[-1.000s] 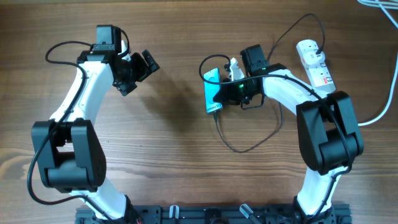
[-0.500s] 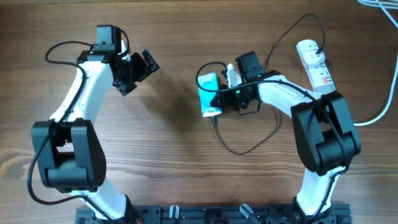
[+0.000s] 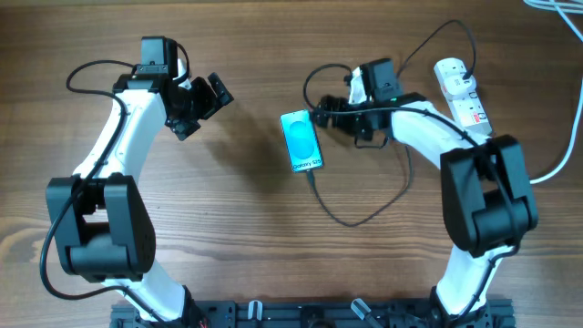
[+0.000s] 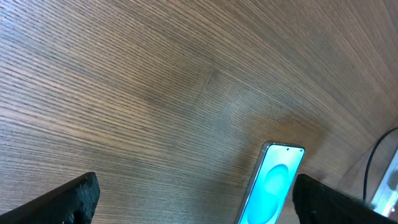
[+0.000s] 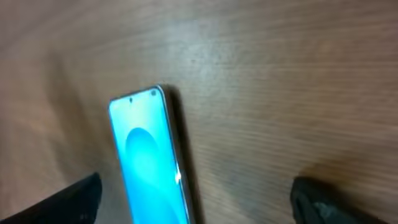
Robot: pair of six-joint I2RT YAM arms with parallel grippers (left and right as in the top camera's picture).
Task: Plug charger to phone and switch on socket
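The phone lies flat on the wooden table with its turquoise screen up and its white "Galaxy" strip at the near end. The charger, a thin black cable, loops from the phone's near edge round to the socket at the far right. My right gripper hangs open just right of the phone's far end, touching nothing. In the right wrist view the phone lies ahead of the spread fingers of my right gripper. My left gripper is open and empty well to the left, seeing the phone from afar.
A thick white cord runs from the socket along the table's right edge. Slack black cable arcs behind my right arm towards the far side. Bare wood lies between my two arms and in front of the phone.
My right gripper has opened and let go of the phone, then drawn back to the right. The phone, tilted in the grip before, now lies flat a little further left.
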